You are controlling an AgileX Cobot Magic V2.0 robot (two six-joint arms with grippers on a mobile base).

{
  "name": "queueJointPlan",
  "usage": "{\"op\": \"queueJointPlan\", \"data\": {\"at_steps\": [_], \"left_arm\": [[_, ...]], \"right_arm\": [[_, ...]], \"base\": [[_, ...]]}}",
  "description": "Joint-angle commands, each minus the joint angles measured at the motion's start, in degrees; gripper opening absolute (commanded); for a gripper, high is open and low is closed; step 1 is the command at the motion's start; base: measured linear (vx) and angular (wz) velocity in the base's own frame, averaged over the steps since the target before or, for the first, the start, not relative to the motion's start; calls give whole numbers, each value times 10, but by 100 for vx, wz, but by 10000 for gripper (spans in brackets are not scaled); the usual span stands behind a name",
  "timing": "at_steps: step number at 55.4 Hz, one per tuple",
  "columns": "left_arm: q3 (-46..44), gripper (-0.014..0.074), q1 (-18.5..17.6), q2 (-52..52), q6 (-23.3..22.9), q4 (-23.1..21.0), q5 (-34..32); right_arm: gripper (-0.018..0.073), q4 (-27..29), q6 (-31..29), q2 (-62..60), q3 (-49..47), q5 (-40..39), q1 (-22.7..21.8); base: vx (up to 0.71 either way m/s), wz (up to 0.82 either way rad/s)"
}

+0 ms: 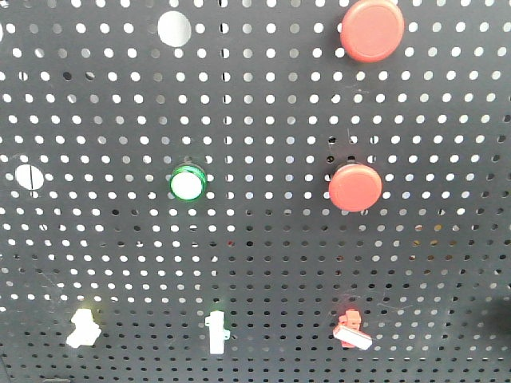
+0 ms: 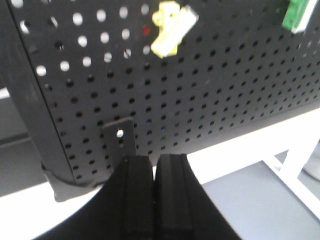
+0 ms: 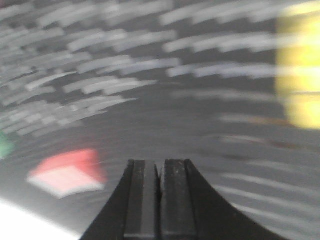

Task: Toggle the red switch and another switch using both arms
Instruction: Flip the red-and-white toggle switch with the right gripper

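Observation:
On the black pegboard the red switch sits at the bottom right, its white lever tilted down to the right. The yellow-based switch is at the bottom left. A dark, blurred part of an arm shows at the right edge of the front view. In the left wrist view my left gripper is shut and empty, low by the board's bottom edge, well below the yellow switch. The right wrist view is blurred: my right gripper is shut and empty, with the red switch to its left.
Two large round red push buttons, a green-ringed lamp and a white toggle with a green base are also on the board. A white frame stands below it. A blurred yellow shape is at the right.

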Motion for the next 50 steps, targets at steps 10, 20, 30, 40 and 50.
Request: {"op": "queueJointPlan", "data": {"at_steps": [10, 20, 30, 40, 50], "left_arm": [[-13, 3, -1, 2, -2, -2, -53], [-13, 3, -1, 2, -2, -2, -53], [-13, 3, -1, 2, -2, -2, -54], [-12, 3, -1, 2, -2, -2, -54], [-12, 3, -1, 2, -2, -2, -54]], "right_arm": [[-6, 166, -171, 98, -17, 36, 130], [-6, 169, -172, 104, -17, -76, 202], [-6, 167, -172, 118, -17, -162, 224], [-6, 165, -172, 149, -17, -167, 224], [-6, 161, -170, 201, -17, -146, 224]], "base": [[0, 0], [0, 0], [0, 0], [0, 0], [0, 0]]}}
